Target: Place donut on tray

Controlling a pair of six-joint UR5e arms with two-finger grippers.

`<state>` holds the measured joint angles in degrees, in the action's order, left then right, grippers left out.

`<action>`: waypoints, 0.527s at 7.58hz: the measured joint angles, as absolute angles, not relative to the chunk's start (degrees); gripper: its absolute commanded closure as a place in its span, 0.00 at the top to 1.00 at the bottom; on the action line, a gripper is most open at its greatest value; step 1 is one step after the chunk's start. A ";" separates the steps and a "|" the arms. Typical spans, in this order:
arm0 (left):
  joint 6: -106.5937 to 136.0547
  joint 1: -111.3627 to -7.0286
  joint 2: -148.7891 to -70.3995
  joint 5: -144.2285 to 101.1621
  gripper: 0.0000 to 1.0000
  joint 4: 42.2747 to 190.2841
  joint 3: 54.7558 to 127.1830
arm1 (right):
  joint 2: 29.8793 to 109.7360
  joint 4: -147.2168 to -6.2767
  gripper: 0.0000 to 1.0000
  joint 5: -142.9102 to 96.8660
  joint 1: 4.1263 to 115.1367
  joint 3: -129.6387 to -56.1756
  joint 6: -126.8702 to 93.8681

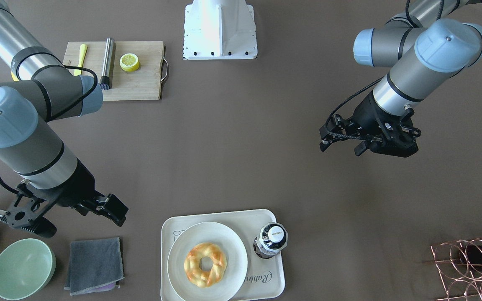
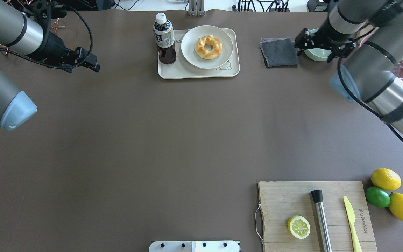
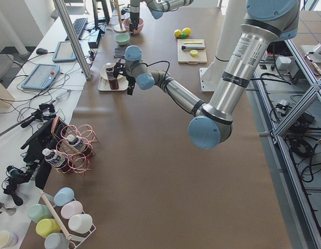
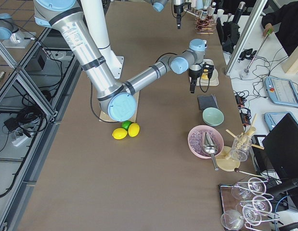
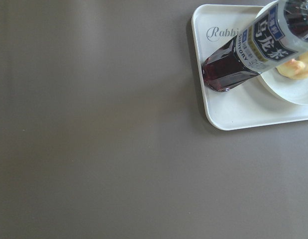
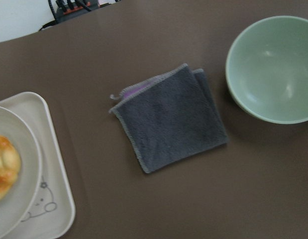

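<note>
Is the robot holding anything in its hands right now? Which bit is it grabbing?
Nothing is held. The left gripper and the right gripper both hang bare above the table, and the donut lies free on the plate on the tray.

Silver-grey arms (image 1: pixel 404 79), pale-blue joint caps (image 1: pixel 446 42), black cables (image 1: pixel 345 104) — black left hand (image 2: pixel 89 64), right hand (image 1: pixel 107 209)
</note>
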<state>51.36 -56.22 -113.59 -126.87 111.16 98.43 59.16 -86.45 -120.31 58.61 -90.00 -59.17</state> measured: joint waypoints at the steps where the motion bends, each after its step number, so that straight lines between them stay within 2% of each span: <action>1: 50.95 -57.44 -111.98 -126.10 0.98 111.80 97.82 | 65.79 -88.64 1.00 -120.40 60.25 -93.75 -49.84; 4: 50.75 -60.57 -108.89 -124.18 0.98 112.30 96.58 | 82.16 -90.17 1.00 -120.69 70.12 -96.61 -18.15</action>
